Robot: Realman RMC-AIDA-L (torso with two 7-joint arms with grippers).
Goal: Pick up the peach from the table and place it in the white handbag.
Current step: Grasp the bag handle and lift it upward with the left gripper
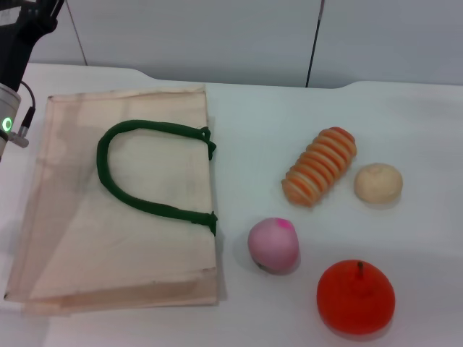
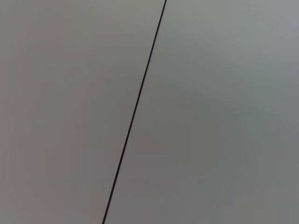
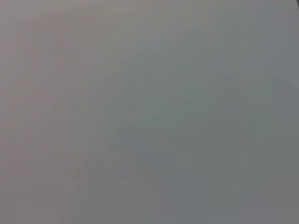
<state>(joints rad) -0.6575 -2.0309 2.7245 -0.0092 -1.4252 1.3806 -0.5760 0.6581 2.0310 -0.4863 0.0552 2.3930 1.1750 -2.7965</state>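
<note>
Peach waiting on the table, bag lying flat.

Left arm (image 1: 13,65) raised at far left, jaws unseen, perhaps parked; white handbag (image 1: 87,238) beside it, then peach (image 1: 273,244) just beyond the bag's edge, untouched.

peach (image 1: 273,244) — pale pink, magenta spot at tip | white handbag (image 1: 119,202) — cream-beige cloth, dark green handles (image 1: 145,168) | ridged bread (image 1: 320,166) — orange and tan stripes | round lump (image 1: 377,183) — beige | big fruit (image 1: 356,297) — red-orange, dark stem | counter (image 1: 304,123) — white
</note>
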